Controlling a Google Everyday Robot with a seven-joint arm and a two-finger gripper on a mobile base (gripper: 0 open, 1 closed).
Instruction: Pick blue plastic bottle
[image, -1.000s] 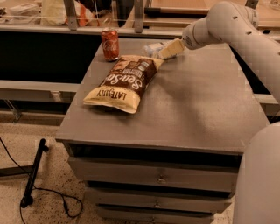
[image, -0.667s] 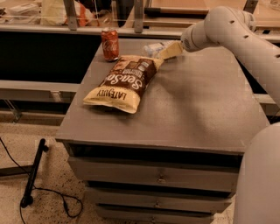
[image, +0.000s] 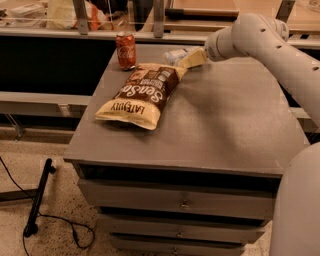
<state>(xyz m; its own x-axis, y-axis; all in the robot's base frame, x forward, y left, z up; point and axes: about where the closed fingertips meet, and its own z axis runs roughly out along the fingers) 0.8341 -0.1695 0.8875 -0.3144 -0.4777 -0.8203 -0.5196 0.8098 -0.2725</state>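
One broad grey table (image: 225, 125), with drawers under its top, carries all three loose things, and they sit bunched toward its far edge. The robot's white arm (image: 270, 40) is next in bulk. It comes in from the right and stretches across the far right corner, low over the top, which suits a sideways approach to something lying down rather than a drop from above.

The chip bag (image: 142, 95) lies flat and slanted, its top corner pointing at the far edge and ending just beside the target, so it crowds that side of the grasp.

The red soda can (image: 126, 50) stands upright at the far left, apart from the arm and not part of the job.

The blue plastic bottle (image: 174, 54) lies on its side at the far edge, between the can and the arm, pale and partly hidden.

The gripper (image: 192, 59) is right at the bottle's right end, touching it or very nearly so. Whether it is spread or closed on the bottle cannot be told from this angle. I can't judge how far the grasp has got, with no lift showing yet.
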